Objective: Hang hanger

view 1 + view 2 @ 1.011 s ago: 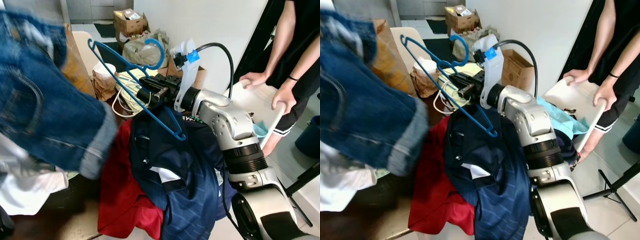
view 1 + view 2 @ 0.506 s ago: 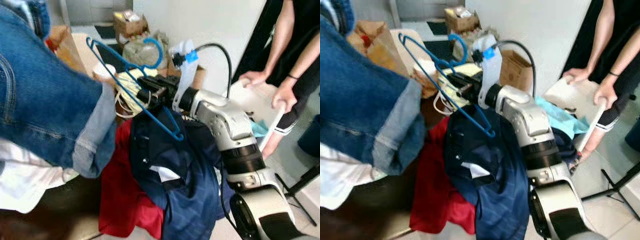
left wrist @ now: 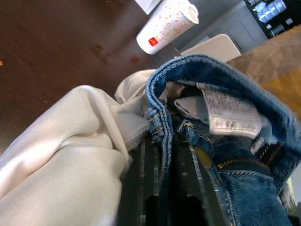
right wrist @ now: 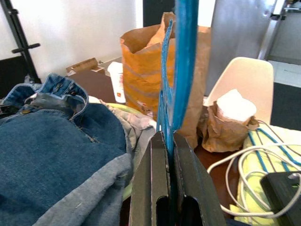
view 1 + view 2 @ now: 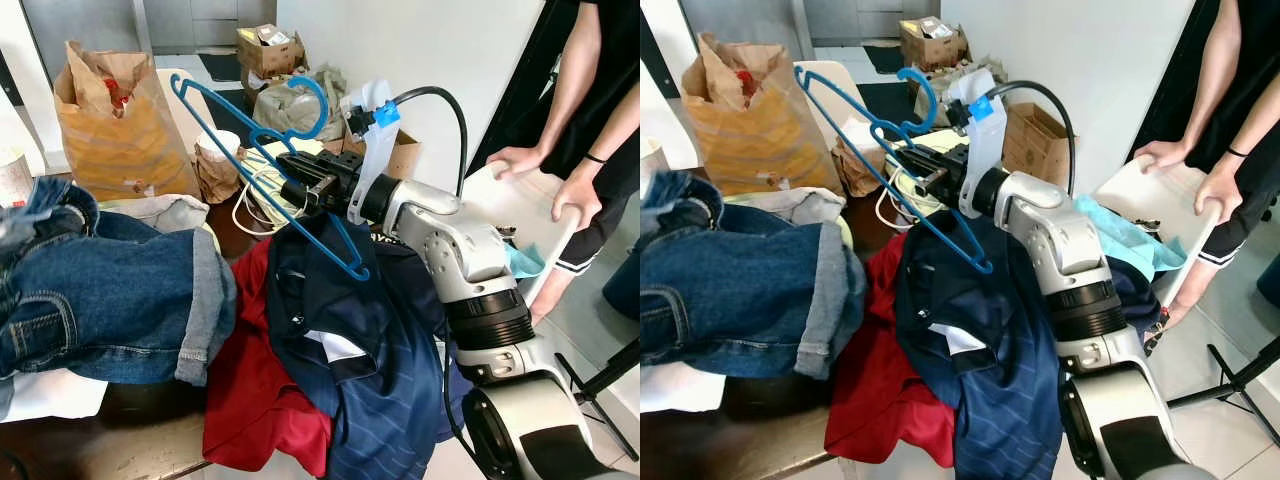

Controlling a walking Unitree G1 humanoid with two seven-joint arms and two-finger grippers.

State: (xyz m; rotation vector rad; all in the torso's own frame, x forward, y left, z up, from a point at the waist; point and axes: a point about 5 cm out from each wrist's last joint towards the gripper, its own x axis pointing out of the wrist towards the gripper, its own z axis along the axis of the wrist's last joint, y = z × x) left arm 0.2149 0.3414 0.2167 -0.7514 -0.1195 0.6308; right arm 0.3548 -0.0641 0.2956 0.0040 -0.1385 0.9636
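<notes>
Hanger [image 5: 262,165], blue, pinched between right gripper [image 4: 170,155] fingers [image 4: 151,176]; no readable writing.

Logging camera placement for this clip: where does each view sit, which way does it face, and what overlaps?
Left eye, right eye: head stereo pair, looking forward and down at the table; right arm holds the blue hanger over the navy shirt.
Left wrist: looks along the left gripper, shut on the jeans.
Right wrist: looks along the right gripper, shut on the hanger.
Shared: jeans and brown paper bag appear in head and right wrist views.
</notes>
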